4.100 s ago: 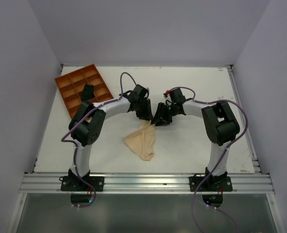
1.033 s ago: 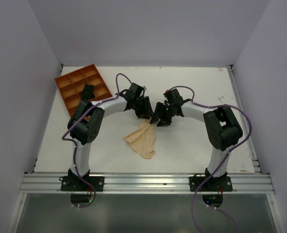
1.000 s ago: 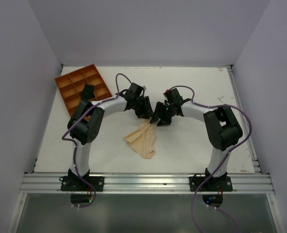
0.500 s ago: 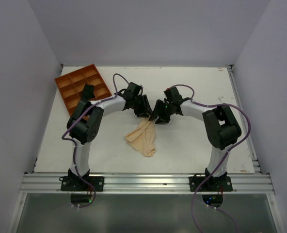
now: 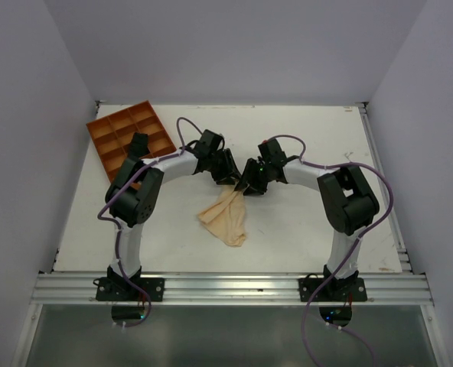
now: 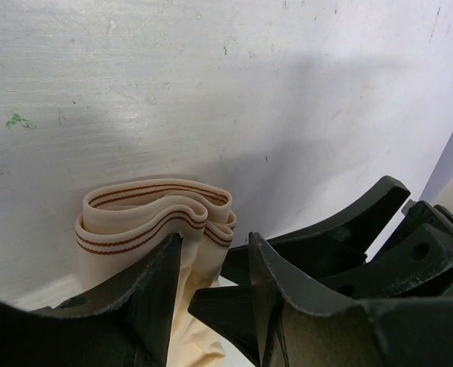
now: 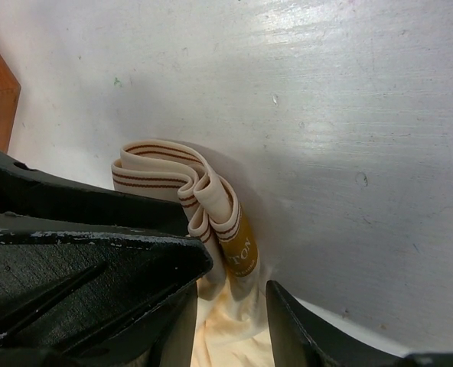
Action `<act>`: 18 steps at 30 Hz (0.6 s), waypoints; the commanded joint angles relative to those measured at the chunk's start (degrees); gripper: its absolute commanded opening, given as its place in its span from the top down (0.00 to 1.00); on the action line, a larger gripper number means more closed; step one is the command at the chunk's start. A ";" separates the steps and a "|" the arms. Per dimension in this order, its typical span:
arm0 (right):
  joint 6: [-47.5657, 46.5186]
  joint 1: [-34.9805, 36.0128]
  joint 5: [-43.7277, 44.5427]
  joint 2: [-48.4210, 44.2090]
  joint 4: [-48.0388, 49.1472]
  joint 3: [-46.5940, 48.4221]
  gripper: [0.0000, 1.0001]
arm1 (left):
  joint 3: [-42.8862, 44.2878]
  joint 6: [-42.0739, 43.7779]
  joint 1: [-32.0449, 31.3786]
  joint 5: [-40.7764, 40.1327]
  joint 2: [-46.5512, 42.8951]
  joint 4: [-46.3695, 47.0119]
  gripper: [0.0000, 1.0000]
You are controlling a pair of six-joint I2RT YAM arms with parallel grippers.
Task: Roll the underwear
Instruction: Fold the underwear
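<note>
Underwear: the pale beige piece [image 5: 225, 218] lies near the middle of the worktop [image 5: 303, 229], in front of you between the two arms. Its near part is spread flat and wrinkled, and its far end narrows up to where the two end effectors meet.
Waistband: you see it bunched into loose folds with thin brown stripes [image 6: 150, 214], resting on the worktop just beyond the fingertips (a tan label shows on one fold in the right wrist view [image 7: 173, 180]).
Left end effector: yours [image 5: 230, 177] is narrowed about halfway and straddles the fabric without pinching it, with room left in the gap between its fingers [image 6: 211, 248].
Right end effector: it [image 5: 246, 186] sits tip to tip with the left one. Its fingers straddle the same fabric [image 7: 234, 283], part open. You cannot tell whether they clamp it.
Tray: an orange compartment tray [image 5: 123, 122] sits at the far left of the worktop, well apart from the underwear, with a small black bundle [image 5: 138, 143] in it.
</note>
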 commanded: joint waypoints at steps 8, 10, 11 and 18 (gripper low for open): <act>4.34 0.79 0.94 -0.13 10.03 -0.17 0.50 | 1.68 -2.25 -2.15 6.01 -2.24 0.48 0.55; 4.70 0.88 0.93 -0.31 10.56 -0.43 0.50 | 1.68 -2.16 -2.15 5.92 -2.07 0.48 0.55; 4.70 0.88 0.85 -0.31 10.56 -0.52 0.49 | 1.51 -2.25 -2.15 5.92 -1.98 0.48 0.55; 6.63 1.05 0.15 -1.01 13.10 -1.57 0.48 | 1.59 -2.34 -2.33 5.74 -1.54 0.57 0.55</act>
